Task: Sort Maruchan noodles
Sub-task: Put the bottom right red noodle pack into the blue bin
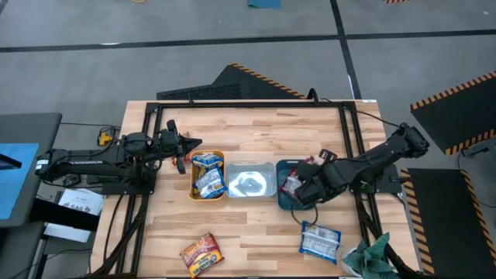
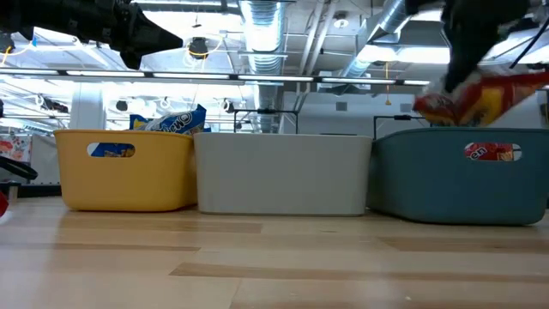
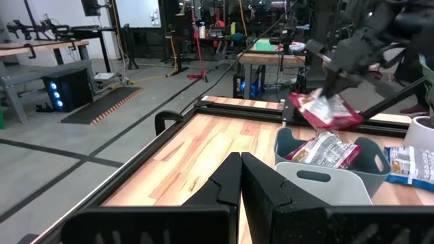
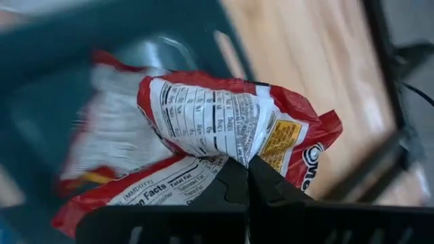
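High view: three trays stood in a row across the middle of the wooden desk (image 1: 256, 232), orange (image 1: 207, 194), clear (image 1: 249, 180) and teal (image 1: 284, 203). The orange tray held blue-and-yellow packets (image 1: 207, 172). The right claw (image 1: 297, 186) was over the teal tray, pinching a red-and-white packet (image 1: 291, 184). The left claw (image 1: 188, 147) waited beside the orange tray's far corner. On the near part of the desk lay a red-orange packet (image 1: 202, 253) and a white-and-blue packet (image 1: 320, 240), the latter close to a green cloth (image 1: 372, 256) at the desk's corner.

Low view: the held packet (image 2: 480, 99) hung above the rim of the teal tray (image 2: 463, 184); a blue packet (image 2: 171, 123) stuck up out of the orange tray (image 2: 124, 176).

Left wrist view: the left claw (image 3: 240, 179) had its fingers pressed together with nothing between them. Farther off, the right arm held its packet (image 3: 325, 112) above the teal tray (image 3: 369, 173), in which another packet (image 3: 325, 150) already lay.

Right wrist view: the right claw (image 4: 247, 177) gripped the packet (image 4: 224, 129) by its lower edge, nutrition panel facing the camera, with the teal tray (image 4: 41, 135) behind it.
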Available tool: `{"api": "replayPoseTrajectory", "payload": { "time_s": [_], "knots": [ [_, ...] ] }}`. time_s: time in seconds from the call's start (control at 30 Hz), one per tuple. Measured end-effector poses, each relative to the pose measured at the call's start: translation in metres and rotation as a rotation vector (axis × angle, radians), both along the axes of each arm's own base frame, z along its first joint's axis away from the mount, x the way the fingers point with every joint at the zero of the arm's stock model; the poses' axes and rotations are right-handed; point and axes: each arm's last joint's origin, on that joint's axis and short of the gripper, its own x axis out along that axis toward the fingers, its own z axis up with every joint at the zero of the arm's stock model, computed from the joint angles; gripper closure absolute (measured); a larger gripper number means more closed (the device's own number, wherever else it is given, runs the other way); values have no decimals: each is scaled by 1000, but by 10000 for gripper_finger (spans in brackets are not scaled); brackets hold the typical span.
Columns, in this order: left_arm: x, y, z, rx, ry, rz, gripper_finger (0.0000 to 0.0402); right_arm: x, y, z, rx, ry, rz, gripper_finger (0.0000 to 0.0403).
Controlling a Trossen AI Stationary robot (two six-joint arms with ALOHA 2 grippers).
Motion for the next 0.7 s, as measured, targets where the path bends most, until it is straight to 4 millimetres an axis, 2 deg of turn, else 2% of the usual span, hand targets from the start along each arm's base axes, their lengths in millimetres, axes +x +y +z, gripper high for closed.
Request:
{"api": "replayPoseTrajectory", "payload": {
  "time_s": [0.27, 0.5, 0.7],
  "knots": [
    [0, 0, 0, -2, 0, 0, 401, -19, 4, -4, -64, 64, -108, 396],
    [0, 0, 0, -4, -1, -1, 401, -30, -2, -31, -87, 163, -172, 396],
    [0, 0, 0, -2, 0, 0, 401, -39, -6, -47, -85, 218, -223, 396]
  ]
}}
